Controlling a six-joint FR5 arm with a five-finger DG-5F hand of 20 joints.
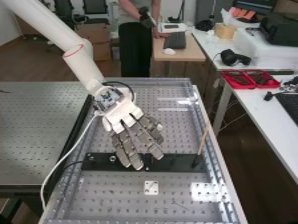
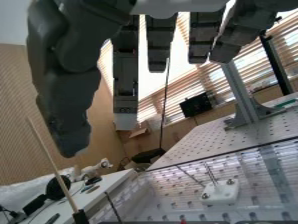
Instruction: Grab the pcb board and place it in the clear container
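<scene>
Hand: mine point(image 1: 120, 114), hanging over the dark bar point(image 1: 174, 161) in the high view, palm end towards the arm point(image 1: 84, 65), which comes in from the upper left.
Fingers: straight and a little apart, pointing down the bench point(image 1: 120, 195); in the wrist view my thumb point(image 2: 70, 95) stands well clear of them.
Dark bar: lying across the bench beneath my fingertips.
Small white plate: on the bench point(image 1: 151, 187), nearer its near end than the bar; the wrist view shows thin metal prongs point(image 2: 211, 172) and two round fittings on it.
Pcb board: I can't tell whether that plate is it.
Clear container: I see a clear, shiny surface over the bench's holes, but I can't tell whether it belongs to the container.
Wooden stick: upright but leaning point(image 1: 202, 142), its dark foot by the bar's right end in the high view.
White cable: running from my wrist down the bench's left side point(image 1: 61, 162).
Red trays: on the white side table point(image 1: 264, 107), to the right point(image 1: 238, 80).
</scene>
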